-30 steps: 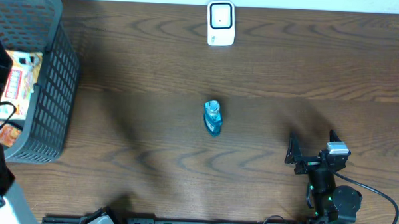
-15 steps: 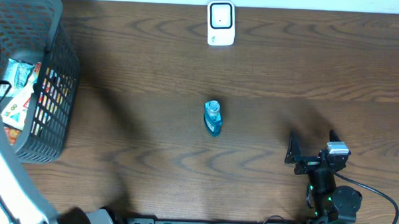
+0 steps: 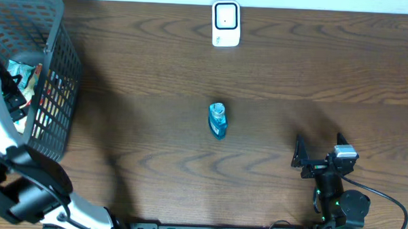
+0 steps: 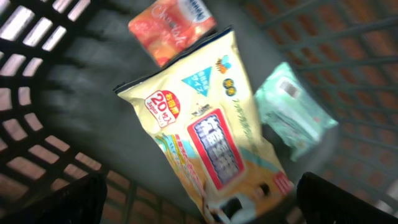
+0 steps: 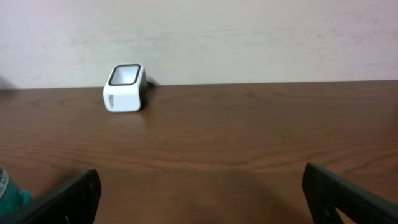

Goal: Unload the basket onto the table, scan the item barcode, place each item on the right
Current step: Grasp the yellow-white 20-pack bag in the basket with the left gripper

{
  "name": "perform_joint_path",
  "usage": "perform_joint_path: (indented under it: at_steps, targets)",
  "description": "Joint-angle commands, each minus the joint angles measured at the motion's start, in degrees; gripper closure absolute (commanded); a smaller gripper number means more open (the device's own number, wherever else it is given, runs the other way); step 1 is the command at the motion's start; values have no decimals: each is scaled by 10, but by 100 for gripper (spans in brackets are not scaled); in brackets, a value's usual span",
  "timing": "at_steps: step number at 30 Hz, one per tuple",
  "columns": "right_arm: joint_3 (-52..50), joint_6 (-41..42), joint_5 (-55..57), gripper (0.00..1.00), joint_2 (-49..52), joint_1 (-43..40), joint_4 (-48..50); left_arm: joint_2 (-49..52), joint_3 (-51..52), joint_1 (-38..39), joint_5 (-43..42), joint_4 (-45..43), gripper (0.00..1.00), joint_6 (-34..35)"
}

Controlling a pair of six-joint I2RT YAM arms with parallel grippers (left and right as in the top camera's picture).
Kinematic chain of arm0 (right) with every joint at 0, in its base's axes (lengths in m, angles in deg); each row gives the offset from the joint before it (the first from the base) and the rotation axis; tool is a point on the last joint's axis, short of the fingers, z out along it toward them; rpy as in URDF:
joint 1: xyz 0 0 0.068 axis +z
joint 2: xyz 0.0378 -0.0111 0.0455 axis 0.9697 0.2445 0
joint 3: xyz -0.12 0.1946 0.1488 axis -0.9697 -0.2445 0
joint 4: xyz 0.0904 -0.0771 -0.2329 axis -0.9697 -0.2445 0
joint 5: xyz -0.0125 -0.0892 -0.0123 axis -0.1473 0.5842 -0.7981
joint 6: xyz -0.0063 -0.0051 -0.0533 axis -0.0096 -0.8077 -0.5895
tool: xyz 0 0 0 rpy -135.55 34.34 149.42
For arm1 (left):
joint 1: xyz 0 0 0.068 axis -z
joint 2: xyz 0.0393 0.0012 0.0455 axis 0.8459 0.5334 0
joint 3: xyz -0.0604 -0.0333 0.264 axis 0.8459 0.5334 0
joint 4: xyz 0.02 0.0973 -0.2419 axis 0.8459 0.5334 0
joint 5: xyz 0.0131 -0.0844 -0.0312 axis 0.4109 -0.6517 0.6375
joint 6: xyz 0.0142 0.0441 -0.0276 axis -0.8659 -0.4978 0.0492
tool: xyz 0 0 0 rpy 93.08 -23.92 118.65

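Left claw (image 4: 199, 202) hangs wide open and empty inside the basket (image 3: 59, 82); right claw (image 3: 318, 152) likewise gapes, idle. Blue bottle (image 3: 217, 120) lies mid-way across the surface (image 3: 341, 72), short of the scanner (image 3: 225, 23) — light, rigid, probably slick — pinch its body crosswise

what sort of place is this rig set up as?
Probably a mock shop checkout on a lab bench: a white barcode scanner stands at the far edge of the wooden table, a grey mesh basket holds packaged goods such as a yellow packet, and a small blue bottle lies mid-table.
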Motion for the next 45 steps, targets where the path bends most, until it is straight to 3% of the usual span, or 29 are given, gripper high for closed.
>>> perform_joint_path:
  at_steps: [1, 14, 22, 23, 24, 26, 30, 38, 45]
  targets:
    - [-1, 7, 5, 1, -3, 4, -3, 35, -3, -1, 7, 4, 2, 30]
    - [-1, 7, 5, 1, -3, 4, -3, 147, -2, -1, -57, 2, 2, 25]
    - [-1, 7, 5, 1, -3, 4, -3, 198, -2, 0, -60, -93, 0, -113]
    - [-1, 7, 5, 1, -3, 4, -2, 203, -2, 0, -62, -100, 7, -129]
    - [-1, 7, 5, 1, -3, 4, -3, 208, -2, 0, -62, -101, 28, -140]
    - [-1, 7, 5, 1, -3, 4, -2, 214, -2, 0, -69, -101, 59, -161]
    - [-1, 7, 5, 1, -3, 4, -2, 224, 0, 2, -79, -101, 92, -204]
    - [-1, 7, 5, 1, -3, 4, -2, 193, -7, -3, -81, -102, 93, -262]
    - [-1, 7, 5, 1, -3, 4, -2, 43, -14, -33, -81, -114, 93, -271]
